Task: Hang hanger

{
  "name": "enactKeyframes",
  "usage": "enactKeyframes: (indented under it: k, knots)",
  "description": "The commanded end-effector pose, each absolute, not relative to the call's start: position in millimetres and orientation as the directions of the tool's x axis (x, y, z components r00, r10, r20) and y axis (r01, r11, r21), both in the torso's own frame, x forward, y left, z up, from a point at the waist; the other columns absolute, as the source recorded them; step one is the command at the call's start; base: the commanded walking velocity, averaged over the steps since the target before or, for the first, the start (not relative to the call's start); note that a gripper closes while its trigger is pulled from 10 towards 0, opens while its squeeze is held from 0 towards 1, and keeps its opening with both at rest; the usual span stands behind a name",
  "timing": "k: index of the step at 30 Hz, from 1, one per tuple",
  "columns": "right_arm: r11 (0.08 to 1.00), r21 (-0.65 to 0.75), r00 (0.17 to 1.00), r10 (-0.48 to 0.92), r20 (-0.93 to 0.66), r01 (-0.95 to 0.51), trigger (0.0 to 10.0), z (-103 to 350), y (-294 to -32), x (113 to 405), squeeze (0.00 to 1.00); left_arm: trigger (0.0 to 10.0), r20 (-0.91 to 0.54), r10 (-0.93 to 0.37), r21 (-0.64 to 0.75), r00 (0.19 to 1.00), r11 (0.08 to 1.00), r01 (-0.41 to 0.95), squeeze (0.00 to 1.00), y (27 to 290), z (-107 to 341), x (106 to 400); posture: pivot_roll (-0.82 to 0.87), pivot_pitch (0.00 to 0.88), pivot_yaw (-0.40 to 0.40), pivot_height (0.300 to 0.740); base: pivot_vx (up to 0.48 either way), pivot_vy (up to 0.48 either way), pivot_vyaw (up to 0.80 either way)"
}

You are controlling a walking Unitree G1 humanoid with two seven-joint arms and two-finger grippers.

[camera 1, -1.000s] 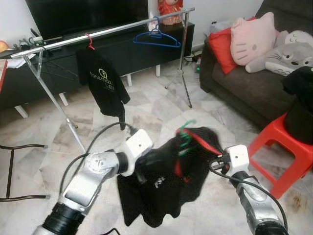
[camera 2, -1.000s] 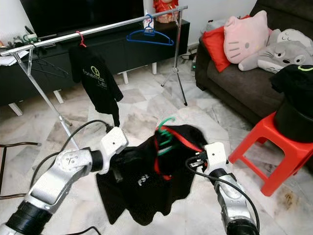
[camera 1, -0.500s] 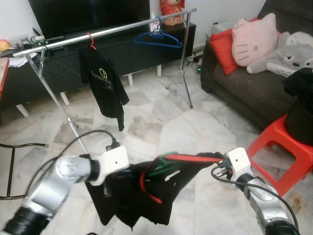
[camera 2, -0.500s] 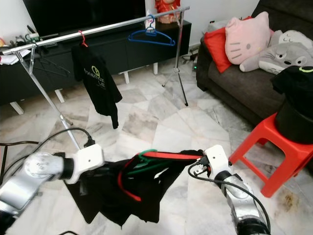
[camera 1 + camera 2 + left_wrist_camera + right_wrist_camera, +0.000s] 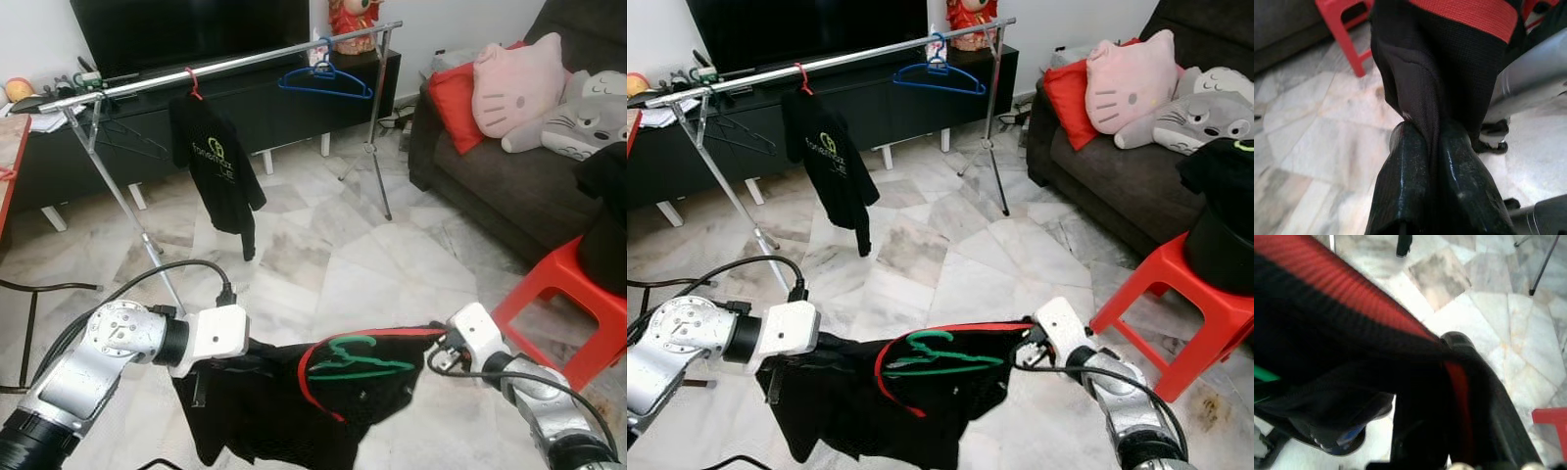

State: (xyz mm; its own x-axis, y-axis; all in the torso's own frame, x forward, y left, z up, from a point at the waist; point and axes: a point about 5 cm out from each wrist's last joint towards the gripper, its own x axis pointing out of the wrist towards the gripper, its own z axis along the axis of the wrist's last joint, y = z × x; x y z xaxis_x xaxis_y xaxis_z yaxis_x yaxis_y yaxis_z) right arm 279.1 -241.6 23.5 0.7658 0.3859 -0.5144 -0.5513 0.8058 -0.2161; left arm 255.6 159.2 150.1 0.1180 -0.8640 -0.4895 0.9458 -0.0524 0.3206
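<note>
Two end effectors hold one black shirt with red trim [image 5: 323, 392] stretched low between them above the pale marble-tile floor [image 5: 323, 264]. The left end effector [image 5: 1432, 147] is clamped shut on one edge of the fabric, as the left wrist view shows, with the cloth pinched between its two black fingers [image 5: 1405, 196]. The right end effector [image 5: 439, 343] is closed on the opposite, red-trimmed edge. A green wire hanger [image 5: 358, 357] is at the spread shirt's red neckline; whether it is threaded into the garment cannot be determined.

To the robot's right, a red plastic stool [image 5: 578, 313] stands on the floor, carrying dark folded clothing [image 5: 605, 225]. Behind it, a dark brown sofa [image 5: 490, 186] holds a red cushion [image 5: 453, 88], a pink cat-face cushion [image 5: 514, 73] and a grey plush toy [image 5: 588, 113].

Farther out, a silver metal clothes rail [image 5: 225, 67] on splayed legs spans the room. A black shirt with a yellow-green logo [image 5: 217, 162] hangs from it on a red hanger [image 5: 192, 82]; an empty blue hanger [image 5: 325, 80] hangs near the rail's right end. Behind the rail stands a long black TV cabinet [image 5: 245, 117] carrying a large dark television screen [image 5: 186, 29].
</note>
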Motion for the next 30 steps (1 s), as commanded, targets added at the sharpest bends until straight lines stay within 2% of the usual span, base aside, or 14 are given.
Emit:
enactKeyframes:
  k: [1,10,17,20,23,26,30]
  knots:
    - [0.783,-0.246,0.741,0.362,-0.566,-0.571,0.0,19.6,-248.7,274.7,0.00,10.0,-0.463,-0.876,0.369,0.136,-0.051,0.928,0.00,162.6,164.6,261.7,-0.10,0.000,0.015,0.740,0.000,0.000,0.00]
    - [0.751,-0.273,0.711,0.348,-0.611,-0.601,0.0,10.5,-245.8,269.1,0.00,10.0,-0.478,-0.876,0.366,0.061,-0.136,0.921,0.00,156.5,165.5,254.6,-0.10,0.000,0.023,0.740,0.000,0.000,0.00]
    - [0.746,-0.297,0.726,0.341,-0.598,-0.595,0.0,13.2,-245.8,272.7,0.00,10.0,-0.583,-0.812,0.339,-0.022,-0.267,0.902,0.00,158.0,155.1,245.7,-0.10,0.000,0.027,0.740,0.000,0.000,0.00]
    - [0.735,-0.310,0.723,0.339,-0.602,-0.603,0.0,13.7,-245.9,273.3,0.00,10.0,-0.583,-0.812,0.336,-0.033,-0.278,0.900,0.00,156.9,154.1,244.6,-0.10,0.000,0.027,0.740,0.000,0.000,0.00]
    - [0.672,-0.381,0.711,0.315,-0.628,-0.635,0.0,14.9,-247.7,275.4,0.00,10.0,-0.569,-0.816,0.323,-0.104,-0.337,0.884,0.00,147.2,151.0,236.9,-0.10,0.000,0.027,0.740,0.000,0.000,0.00]
    - [0.643,-0.411,0.706,0.299,-0.642,-0.647,0.0,14.7,-248.8,275.8,0.00,10.0,-0.552,-0.824,0.318,-0.126,-0.348,0.882,0.00,143.9,151.4,234.8,-0.10,0.000,0.027,0.740,0.000,0.000,0.00]
    - [0.649,-0.429,0.716,0.268,-0.645,-0.629,0.0,14.5,-250.3,277.8,0.00,10.0,-0.500,-0.850,0.316,-0.169,-0.361,0.877,0.00,137.1,155.7,232.2,-0.09,0.000,0.026,0.740,0.000,0.000,0.00]
